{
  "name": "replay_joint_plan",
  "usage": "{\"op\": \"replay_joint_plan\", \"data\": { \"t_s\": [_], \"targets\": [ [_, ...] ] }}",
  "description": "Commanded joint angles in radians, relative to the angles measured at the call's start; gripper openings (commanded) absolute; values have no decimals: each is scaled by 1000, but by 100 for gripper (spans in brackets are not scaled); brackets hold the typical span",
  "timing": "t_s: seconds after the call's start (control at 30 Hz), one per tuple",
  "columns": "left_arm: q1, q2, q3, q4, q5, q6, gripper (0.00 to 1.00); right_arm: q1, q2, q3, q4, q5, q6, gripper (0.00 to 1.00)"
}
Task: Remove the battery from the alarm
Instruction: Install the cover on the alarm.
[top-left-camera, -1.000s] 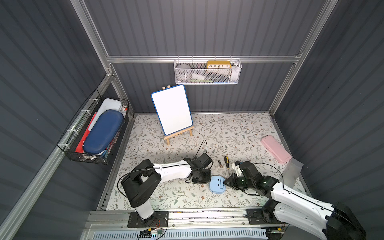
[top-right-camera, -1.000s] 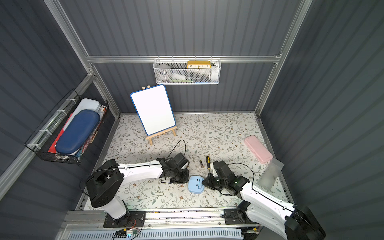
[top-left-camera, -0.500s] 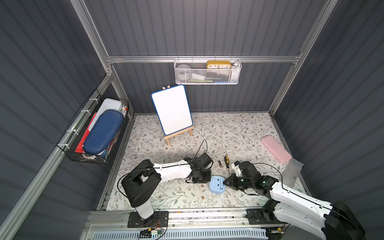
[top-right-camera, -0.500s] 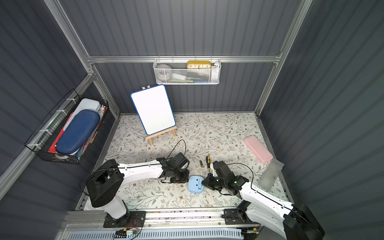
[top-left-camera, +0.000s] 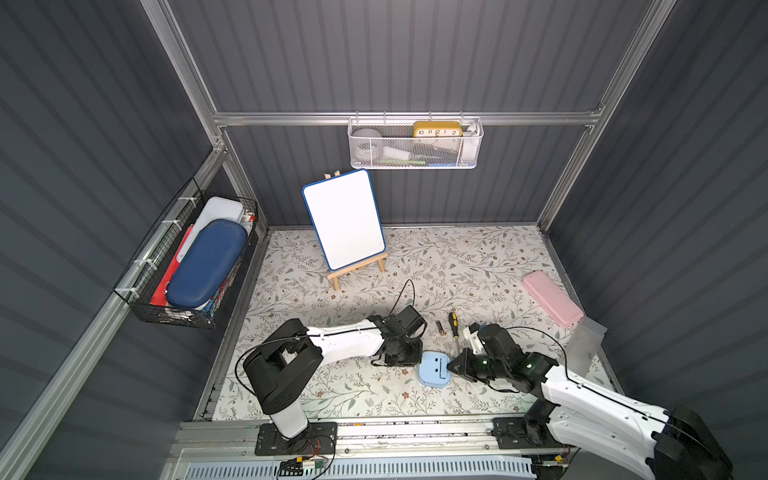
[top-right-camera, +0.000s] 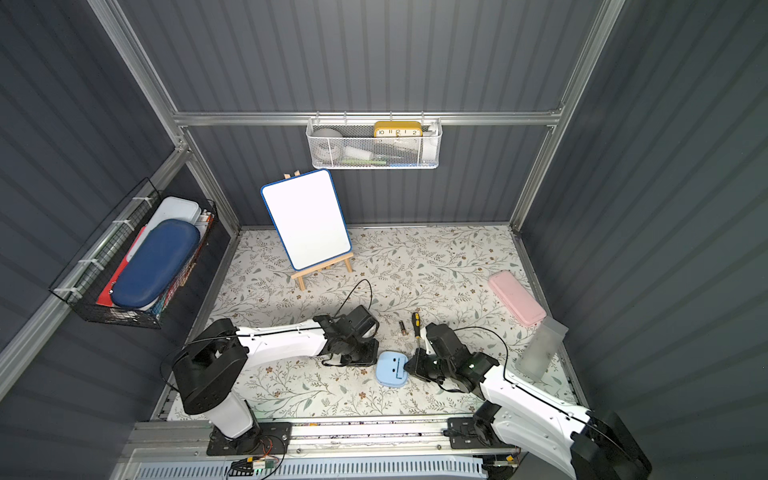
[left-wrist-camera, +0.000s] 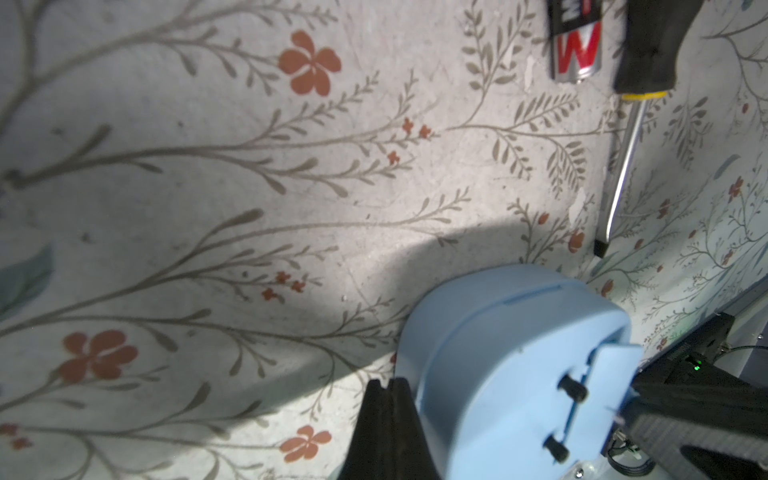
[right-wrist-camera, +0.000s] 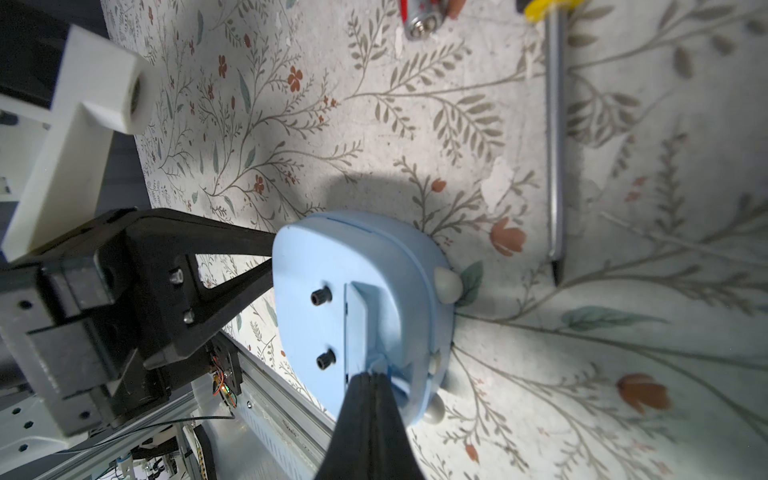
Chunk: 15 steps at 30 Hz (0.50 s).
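The alarm (top-left-camera: 434, 369) (top-right-camera: 392, 370) lies face down near the table's front, its plain blue back with two black knobs turned up (right-wrist-camera: 357, 291) (left-wrist-camera: 511, 374). My left gripper (top-left-camera: 415, 360) (left-wrist-camera: 388, 384) is shut, its tips against the alarm's left side. My right gripper (top-left-camera: 451, 365) (right-wrist-camera: 374, 376) is shut too, with its tips on the edge of the back cover. The battery (top-left-camera: 439, 327) (top-right-camera: 402, 326) (left-wrist-camera: 575, 45) (right-wrist-camera: 424, 18) lies loose on the table just behind the alarm, apart from it.
A black-and-yellow screwdriver (top-left-camera: 454, 328) (left-wrist-camera: 623, 166) lies next to the battery. A whiteboard on an easel (top-left-camera: 343, 220) stands at the back, a pink case (top-left-camera: 552, 297) and a translucent container (top-left-camera: 586, 345) sit at the right. Wall baskets (top-left-camera: 415, 143) (top-left-camera: 195, 266) hang above.
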Motion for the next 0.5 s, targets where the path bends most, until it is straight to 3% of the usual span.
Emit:
{"op": "replay_joint_plan", "data": {
  "t_s": [0.0,0.47],
  "targets": [
    [-3,12,22,-2,16,17,0,11,-2,-1,-14,23,-2,0],
    [-3,11,20,-1,17,15,0,19,12,-10,5,26,2,0]
  ]
}}
